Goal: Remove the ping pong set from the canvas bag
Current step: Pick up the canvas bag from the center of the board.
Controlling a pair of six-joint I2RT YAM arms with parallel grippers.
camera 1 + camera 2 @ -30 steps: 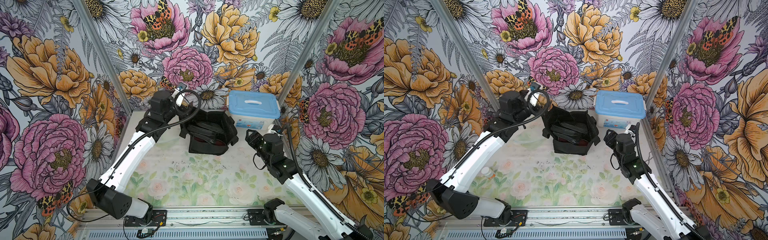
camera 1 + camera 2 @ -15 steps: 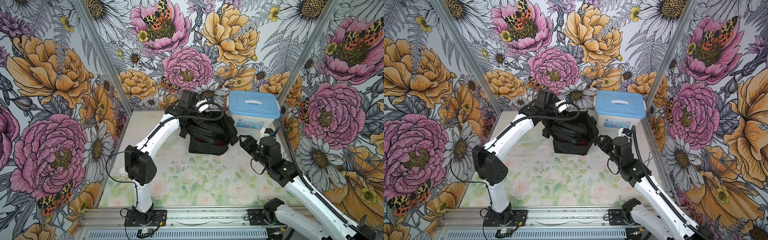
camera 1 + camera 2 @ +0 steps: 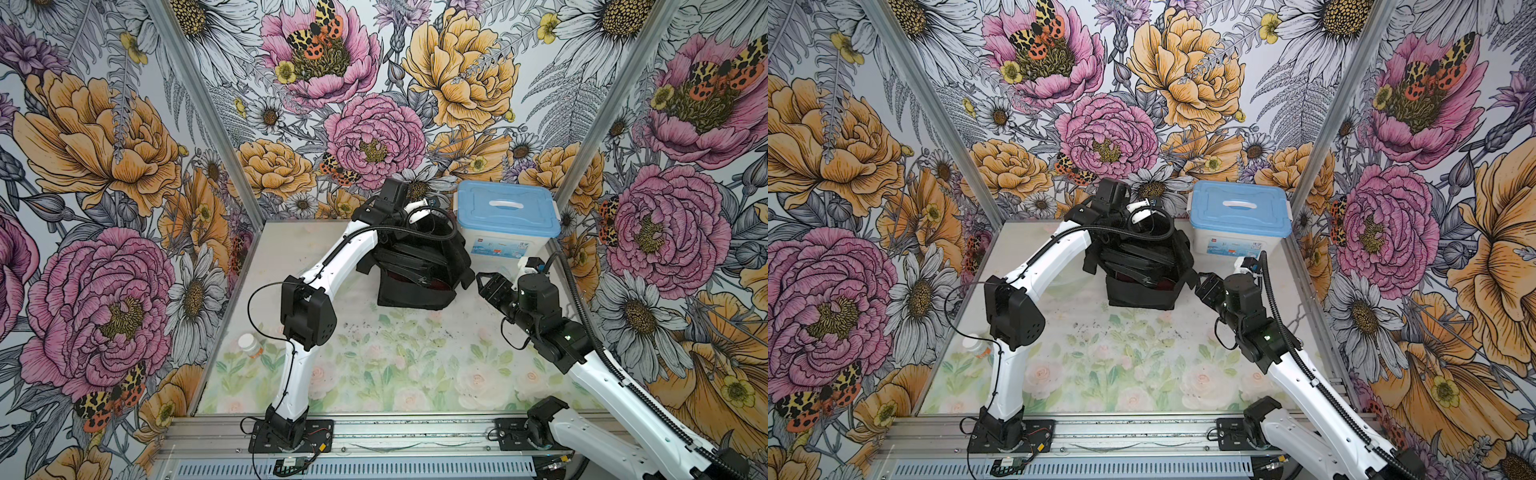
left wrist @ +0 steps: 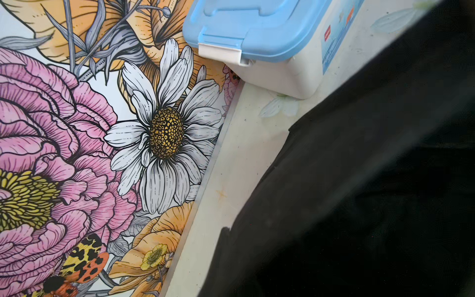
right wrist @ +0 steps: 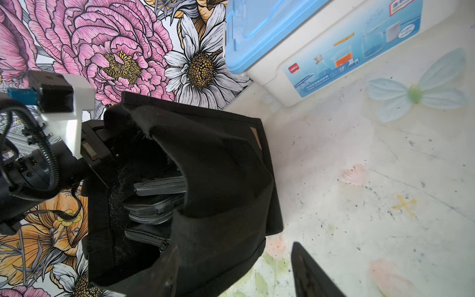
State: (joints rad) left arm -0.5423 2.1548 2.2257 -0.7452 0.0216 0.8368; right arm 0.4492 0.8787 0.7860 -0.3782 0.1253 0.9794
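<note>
Dark, blurred black fabric, probably the canvas bag (image 4: 359, 205), fills the lower right of the frame. At upper centre a white box (image 4: 285, 74) with light-blue lid (image 4: 257, 28) stands on the pale table (image 4: 241, 164); floral wall (image 4: 77, 128) covers the left.

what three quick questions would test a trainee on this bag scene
1. True or false: the paddle cases already lie outside the canvas bag.
2. Which stands beside the bag: A a blue-lidded white box, B a red bucket, C a wooden crate?
3. Fill in: the right gripper, close to the bag's side, is ____.
Key: 1 false, the paddle cases sit inside the bag; 2 A; 3 open.
</note>
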